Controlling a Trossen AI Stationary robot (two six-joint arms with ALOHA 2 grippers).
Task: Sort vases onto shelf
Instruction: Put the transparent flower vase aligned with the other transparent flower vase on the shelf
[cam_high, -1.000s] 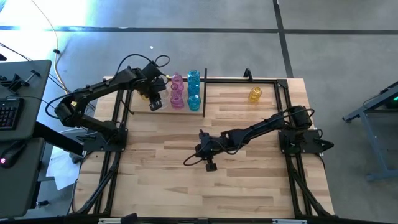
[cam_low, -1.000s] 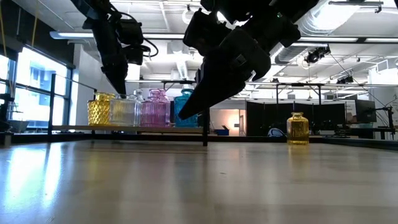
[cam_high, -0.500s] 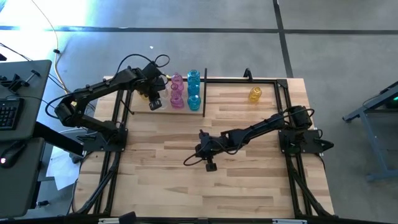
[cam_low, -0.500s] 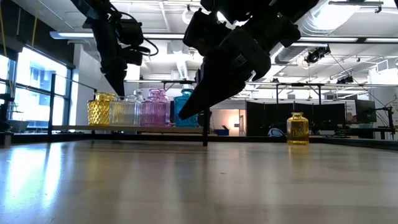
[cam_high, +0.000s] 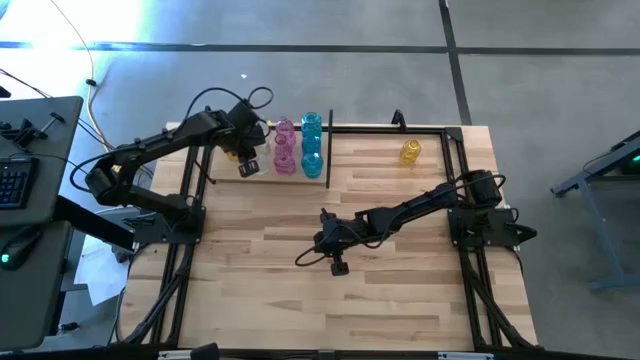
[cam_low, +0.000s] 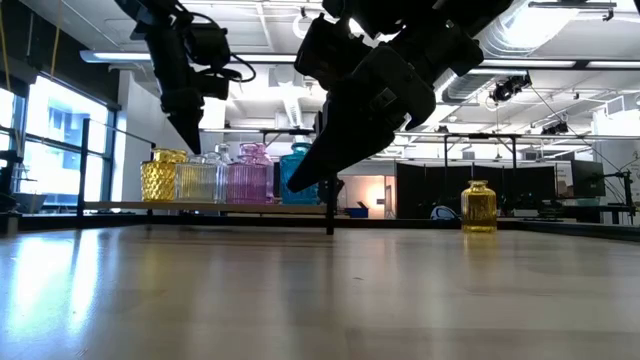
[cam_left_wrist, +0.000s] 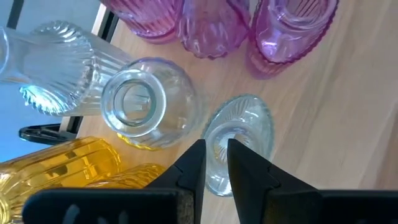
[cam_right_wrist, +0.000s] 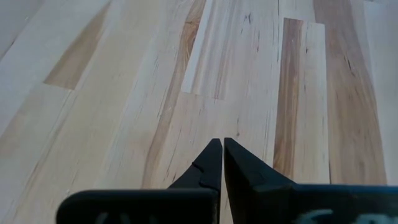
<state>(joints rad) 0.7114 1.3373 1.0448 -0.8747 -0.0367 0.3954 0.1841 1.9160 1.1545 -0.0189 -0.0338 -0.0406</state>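
My left gripper hangs just above the clear vases in the shelf's left section, pointing down. Its fingers stand a narrow gap apart over one clear vase's mouth, touching nothing that I can see. Yellow vases, pink vases and teal vases stand upright in rows beside the clear ones, left of the divider rod. One yellow vase stands alone in the right section. My right gripper is shut and empty above the middle of the table.
The shelf's black rod frame runs along the table's far edge. The vases stand close together under my left gripper. Bare wood planks lie under my right gripper. A desk with a keyboard stands off the table's left.
My left gripper has gone up a little from the tops of the clear vases. The vases stay where they were.
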